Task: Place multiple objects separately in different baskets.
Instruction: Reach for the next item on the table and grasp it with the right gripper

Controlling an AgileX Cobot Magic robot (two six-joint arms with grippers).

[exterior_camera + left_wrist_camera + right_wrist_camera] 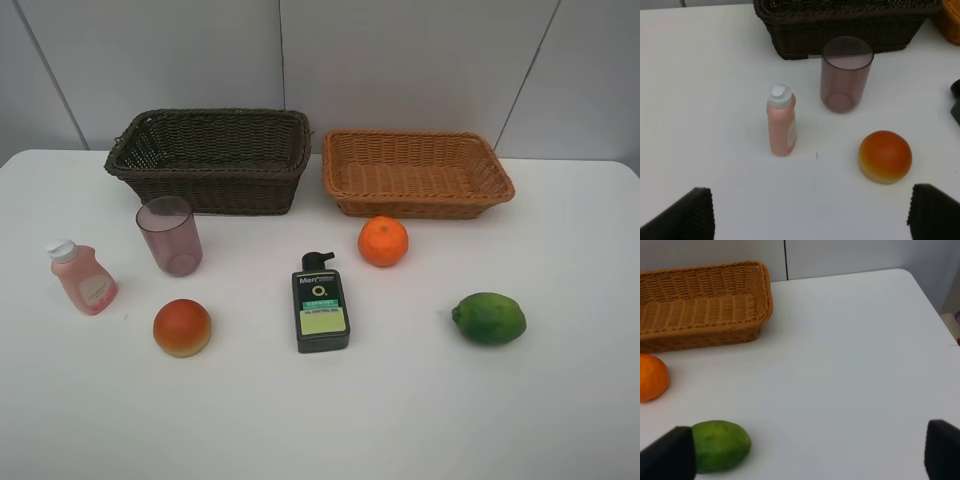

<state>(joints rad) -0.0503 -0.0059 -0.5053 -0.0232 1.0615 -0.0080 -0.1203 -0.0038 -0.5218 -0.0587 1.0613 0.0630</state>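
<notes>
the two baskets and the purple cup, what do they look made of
Dark brown basket: woven wicker or rattan-like strands, matte; the weave rows show. Tan basket: same woven build, lighter, slight sheen; could be plastic imitation. Purple cup: probably plastic, smooth and translucent; its base shows through the wall.
</notes>
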